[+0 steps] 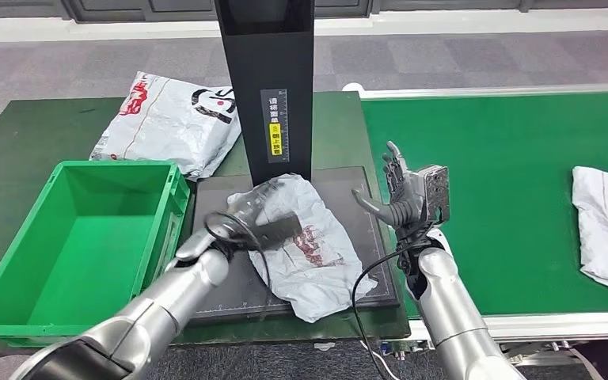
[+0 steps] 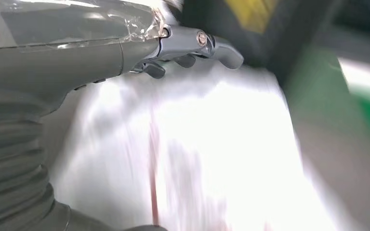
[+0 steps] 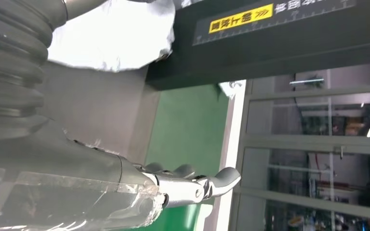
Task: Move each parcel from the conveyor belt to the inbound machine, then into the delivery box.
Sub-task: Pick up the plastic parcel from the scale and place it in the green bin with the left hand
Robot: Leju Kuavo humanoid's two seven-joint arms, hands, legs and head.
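Parcel (image 1: pixel 305 241), a crumpled white mailer with red print, is shown lying on the dark plate of the inbound machine (image 1: pixel 266 79), directly under the left hand (image 1: pixel 253 222). That hand is blurred over the bag; its fingers (image 2: pixel 192 48) have not closed on it. The right hand (image 1: pixel 408 194) is held upright just beside the plate, fingers spread, holding nothing. Judged from this, the scanning step is in hand. The green delivery box (image 1: pixel 16 261), to the left of the left hand, is seen unfilled. Another parcel (image 1: pixel 606 229) waits on the green conveyor belt (image 1: pixel 507 158), well to the right of the right hand. A further mailer (image 1: pixel 170 119) lies on the green table behind the box. Grey floor and glazed partitions are seen beyond.
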